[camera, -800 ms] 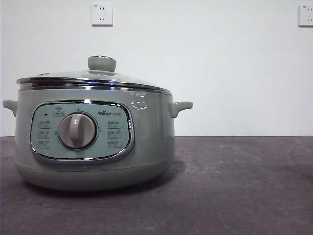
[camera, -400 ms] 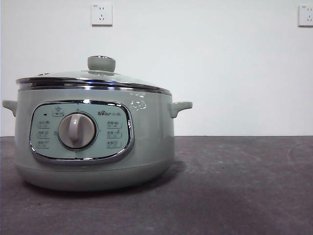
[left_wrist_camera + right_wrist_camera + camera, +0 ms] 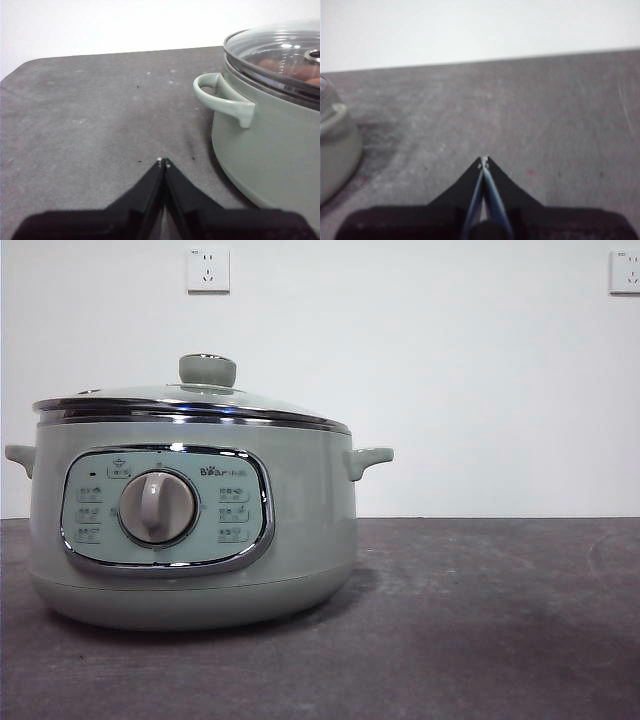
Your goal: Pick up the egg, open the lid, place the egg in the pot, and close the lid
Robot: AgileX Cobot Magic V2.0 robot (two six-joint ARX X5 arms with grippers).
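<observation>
The big round pale green pot (image 3: 190,530) sits on the dark grey desk (image 3: 480,620), its round glass lid (image 3: 190,400) on top. Reddish-brown egg (image 3: 270,64) shapes show through the glass. The left gripper (image 3: 163,161) has its jaws pressed together, with the pot just beside them. The right gripper (image 3: 484,160) jaws are pressed together too, apart from the pot.

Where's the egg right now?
Through the glass lid in the left wrist view, reddish-brown shapes show inside the closed pot, likely the egg; none lies on the table.

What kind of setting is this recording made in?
Probably a lab test bench, not a real kitchen: a lone pot with its lid on a dark grey mat, against a bare white wall with sockets.
</observation>
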